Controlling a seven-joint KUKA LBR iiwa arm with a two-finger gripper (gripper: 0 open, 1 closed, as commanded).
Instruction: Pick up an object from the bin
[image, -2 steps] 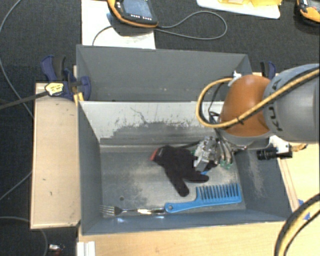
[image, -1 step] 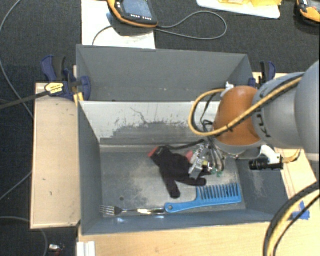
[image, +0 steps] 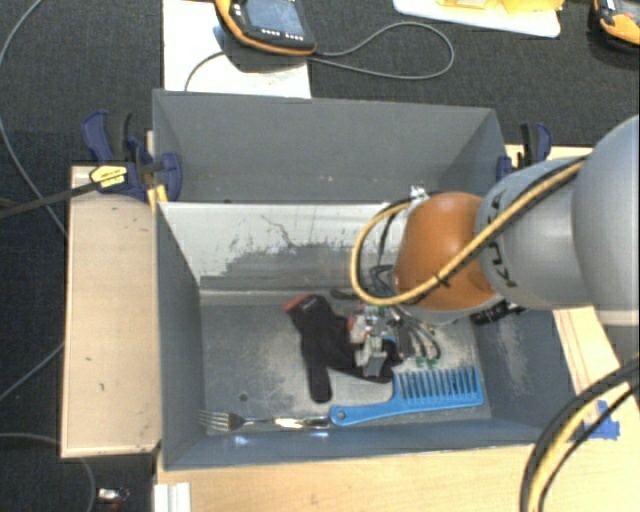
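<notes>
The arm (image: 590, 235) comes in from the right and bends down into the bin (image: 320, 150). Its orange cover (image: 445, 250) hangs over the right half of the floor, with a loop of cables (image: 356, 265) curving out on its left side.

Below the cover, the gripper (image: 373, 348) is down low, close to the floor, near the middle of the bin and a little to the right. It sits at the right edge of a black thing (image: 322, 345) – dark, limp-looking and irregular in shape, perhaps cloth or a glove. That thing lies in the centre of the floor, with one narrow end pointing toward the front wall and another part spreading under the gripper. Whether the gripper is open or closed on it I cannot tell; its tip is lost against the dark shape and the parts around the wrist.

A small red bit (image: 297, 302) shows at the black thing's far left corner, touching it or just beside it.

A blue comb (image: 432, 390) lies along the front wall on the right, just beside the gripper, teeth toward the back – its handle points left. A silver fork (image: 250, 422) lies along the front wall on the left, its handle end near the comb's handle.
</notes>
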